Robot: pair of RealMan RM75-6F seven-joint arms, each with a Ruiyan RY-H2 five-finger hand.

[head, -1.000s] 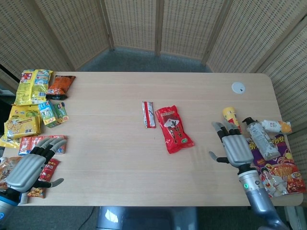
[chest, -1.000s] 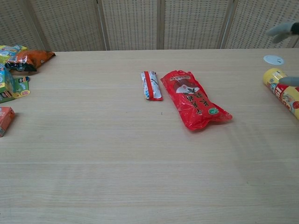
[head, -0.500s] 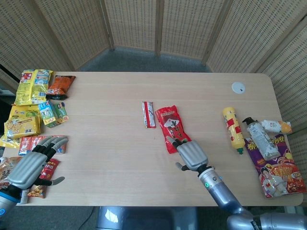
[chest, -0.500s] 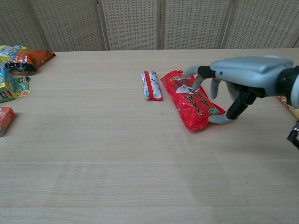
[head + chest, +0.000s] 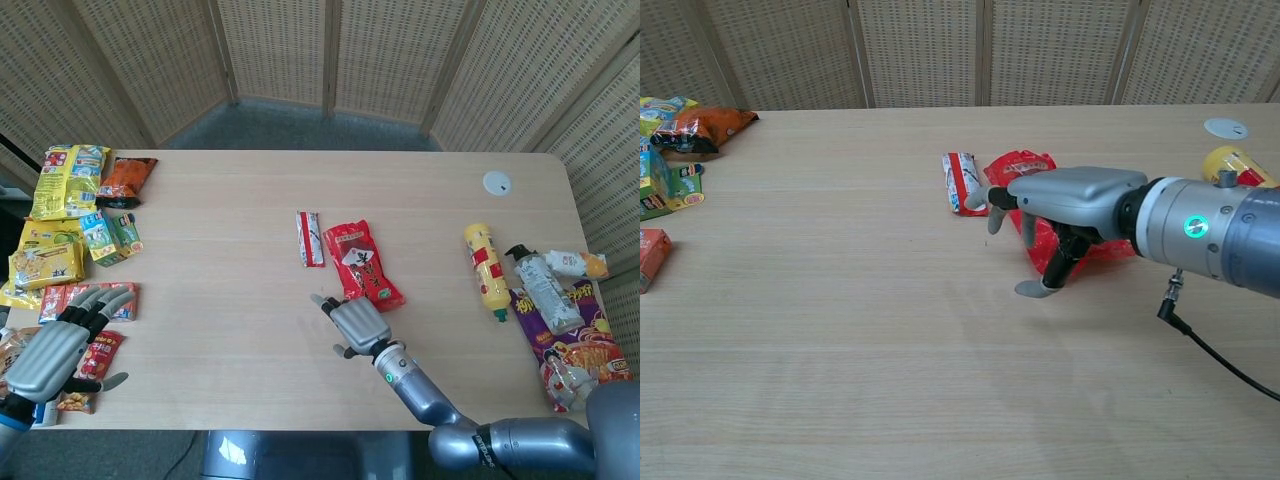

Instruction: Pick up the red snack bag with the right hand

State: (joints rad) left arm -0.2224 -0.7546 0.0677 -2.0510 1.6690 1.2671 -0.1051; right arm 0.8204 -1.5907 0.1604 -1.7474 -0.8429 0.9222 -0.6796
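Note:
The red snack bag (image 5: 362,262) lies flat at mid-table, slanting toward the near right. My right hand (image 5: 352,322) hovers at its near left end with fingers spread and nothing in them. In the chest view the right hand (image 5: 1060,205) covers the middle of the red bag (image 5: 1021,165), whose far end and near corner still show. My left hand (image 5: 55,345) is at the near left edge, fingers apart, holding nothing; the chest view does not show it.
A small red-and-white packet (image 5: 310,238) lies just left of the bag. A yellow tube (image 5: 485,268), a bottle (image 5: 543,290) and a purple bag (image 5: 570,350) sit at the right edge. Several snack packs (image 5: 68,180) crowd the left edge. A white disc (image 5: 497,182) is far right.
My right hand swept left from the table's right side, passed over the red bag and now hangs at its near left end. The bag and the left hand have barely moved.

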